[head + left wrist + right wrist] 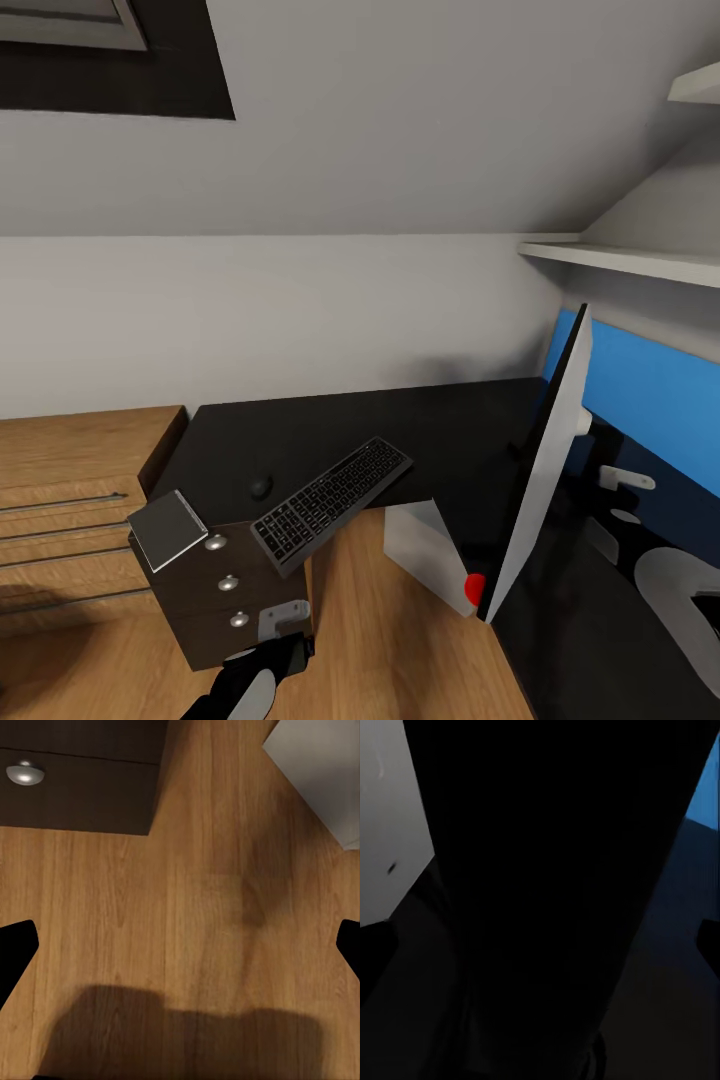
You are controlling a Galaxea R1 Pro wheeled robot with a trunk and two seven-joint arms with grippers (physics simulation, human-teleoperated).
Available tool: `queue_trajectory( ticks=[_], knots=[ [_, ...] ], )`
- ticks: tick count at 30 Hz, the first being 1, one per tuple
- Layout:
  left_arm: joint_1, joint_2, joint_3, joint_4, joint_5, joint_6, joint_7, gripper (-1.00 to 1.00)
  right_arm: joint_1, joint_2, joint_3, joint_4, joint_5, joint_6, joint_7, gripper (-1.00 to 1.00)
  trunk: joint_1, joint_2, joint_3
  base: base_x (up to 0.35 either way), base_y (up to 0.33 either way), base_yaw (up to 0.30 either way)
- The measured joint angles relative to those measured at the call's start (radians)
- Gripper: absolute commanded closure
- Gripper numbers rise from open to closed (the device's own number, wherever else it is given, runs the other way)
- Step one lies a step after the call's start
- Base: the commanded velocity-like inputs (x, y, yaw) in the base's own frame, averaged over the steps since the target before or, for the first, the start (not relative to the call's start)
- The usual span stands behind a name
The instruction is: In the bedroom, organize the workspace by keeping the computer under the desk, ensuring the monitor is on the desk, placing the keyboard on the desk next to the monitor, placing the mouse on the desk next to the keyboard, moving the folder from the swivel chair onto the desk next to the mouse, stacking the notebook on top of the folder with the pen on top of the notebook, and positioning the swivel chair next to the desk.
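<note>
Left gripper point(180, 945) hangs low over the oak floor point(195, 907), its two dark fingertips point(15, 945) set wide apart with nothing between them; in the head view that arm point(250, 685) reaches down beside the black drawer cabinet point(225, 595). The right gripper is spread open too, and its wrist view faces the dark monitor point(555, 870) closely. On the black worktop point(420, 420) the keyboard point(332, 503) lies angled, overhanging the front edge, with the mouse point(261, 487) just beside it. The notebook point(168, 528) rests on the cabinet's corner. The monitor point(545, 460) stands edge-on, and the pale computer point(425, 555) sits below the worktop.
</note>
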Motion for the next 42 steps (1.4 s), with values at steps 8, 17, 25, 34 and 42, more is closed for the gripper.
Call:
queue_trajectory(
  ticks=[8,17,25,34,42],
  knots=[
    [0.0,0.0,0.0,0.0,0.0,0.0,0.0,-1.0,0.0,-0.002,0.0,0.0,0.0,0.0,-0.016,-1.0,0.0,0.0,0.0,0.0,0.0,0.0],
    [0.0,0.0,0.0,0.0,0.0,0.0,-0.001,-1.0,0.0,-0.002,0.0,0.0,0.002,0.002,-0.018,1.0,0.0,0.0,0.0,0.0,0.0,0.0],
    [0.0,0.0,0.0,0.001,0.0,0.001,-0.001,-1.0,0.0,-0.001,-0.005,-0.001,0.002,0.001,-0.02,1.0,0.0,0.0,0.0,0.0,0.0,0.0],
    [0.0,0.0,0.0,0.001,0.0,0.0,0.0,-1.0,0.0,0.001,-0.004,-0.001,0.002,0.001,-0.02,1.0,0.0,0.0,0.0,0.0,0.0,0.0],
    [0.0,-0.001,-0.003,0.003,0.0,-0.001,0.0,-1.0,0.0,0.002,-0.001,0.0,0.0,0.0,-0.019,1.0,0.0,0.0,0.0,0.0,0.0,0.0]
  ],
)
